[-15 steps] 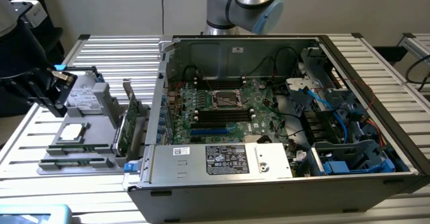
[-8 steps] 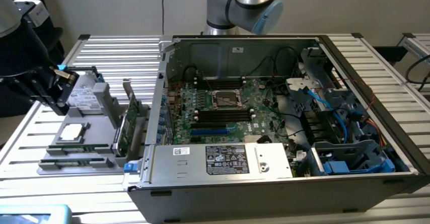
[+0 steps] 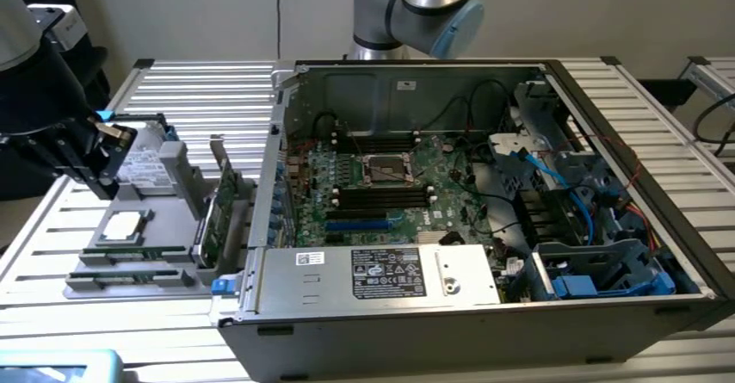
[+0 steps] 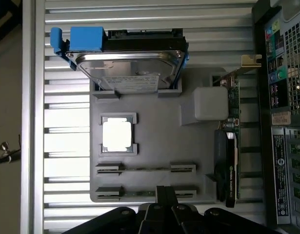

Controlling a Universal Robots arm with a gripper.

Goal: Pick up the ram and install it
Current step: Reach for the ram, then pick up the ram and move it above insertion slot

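My black claw (image 4: 164,194) was pinched fully shut, gripping nothing, and hung above the grey plastic holder tray (image 4: 154,141) on the slatted metal table (image 4: 67,161). Beneath my fingertips lay one long, thin green ram stick (image 4: 132,193) in its slot, with a second ram stick (image 4: 146,169) just beyond it. Further on sat a square silver processor chip (image 4: 117,135), then a silver hard drive with blue brackets (image 4: 130,61). Beside the tray stood the open dark metal computer case (image 3: 460,336). The writing on its white power-supply label (image 3: 388,273) was too small to read.
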